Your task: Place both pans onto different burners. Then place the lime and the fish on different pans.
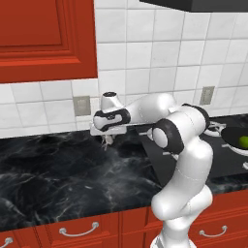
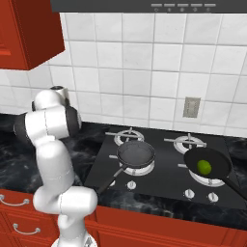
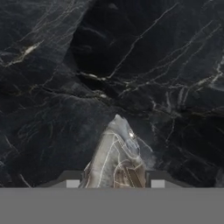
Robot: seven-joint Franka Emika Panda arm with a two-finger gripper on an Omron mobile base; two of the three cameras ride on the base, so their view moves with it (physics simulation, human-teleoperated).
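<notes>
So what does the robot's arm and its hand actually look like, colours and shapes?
The arm is glossy white, built from thick rounded segments, with dark black bands at the joints. No loose cables show. The hand is a white block with a black collar behind it; the gripper ends in two small dark fingers with squared, pale-faced tips.

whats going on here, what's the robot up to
The arm reaches left over the black marble counter, its gripper closed around the fish just above the stone. On the cooktop, both pans sit on burners: the front right pan holds the lime, and the front left pan is empty, so the fish likely goes there.
</notes>
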